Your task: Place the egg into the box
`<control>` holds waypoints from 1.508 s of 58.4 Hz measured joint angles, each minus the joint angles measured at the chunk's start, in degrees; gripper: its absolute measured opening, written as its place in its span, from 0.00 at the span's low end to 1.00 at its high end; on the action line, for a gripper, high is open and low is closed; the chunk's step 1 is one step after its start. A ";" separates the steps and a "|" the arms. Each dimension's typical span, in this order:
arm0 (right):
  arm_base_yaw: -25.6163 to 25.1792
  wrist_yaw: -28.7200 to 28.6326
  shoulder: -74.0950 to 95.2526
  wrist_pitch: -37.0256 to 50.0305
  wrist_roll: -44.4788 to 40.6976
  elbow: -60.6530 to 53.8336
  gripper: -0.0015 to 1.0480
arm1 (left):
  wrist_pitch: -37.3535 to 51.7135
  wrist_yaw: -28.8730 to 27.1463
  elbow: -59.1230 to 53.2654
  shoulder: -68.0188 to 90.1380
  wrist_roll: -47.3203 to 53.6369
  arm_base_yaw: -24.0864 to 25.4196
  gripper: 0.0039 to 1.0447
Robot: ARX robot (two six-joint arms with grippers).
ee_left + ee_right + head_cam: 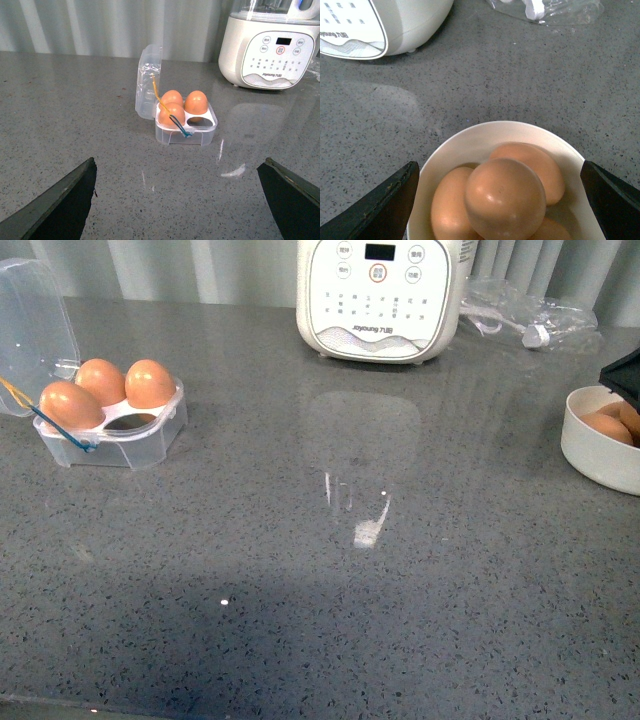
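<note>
The pick-up looks to be in hand: the right gripper point(498, 165) hangs spread and empty over the round white bowl point(470, 137), whose topmost smooth orange-brown egg point(505, 200) calls for a gentle descent and squeeze, while the left gripper point(180, 160), equally spread, faces the clear four-cell plastic box point(185, 134), well apart from that bowl.

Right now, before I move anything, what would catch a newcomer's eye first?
The clear box at the left, lid open, holding three brown eggs with one cell empty. At the right edge, a white bowl heaped with more eggs, the open right claw poised over it.
</note>
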 joint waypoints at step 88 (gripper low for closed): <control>24.35 -3.89 2.97 -5.49 -1.05 18.25 0.40 | 0.00 0.00 0.00 0.00 0.00 0.00 0.94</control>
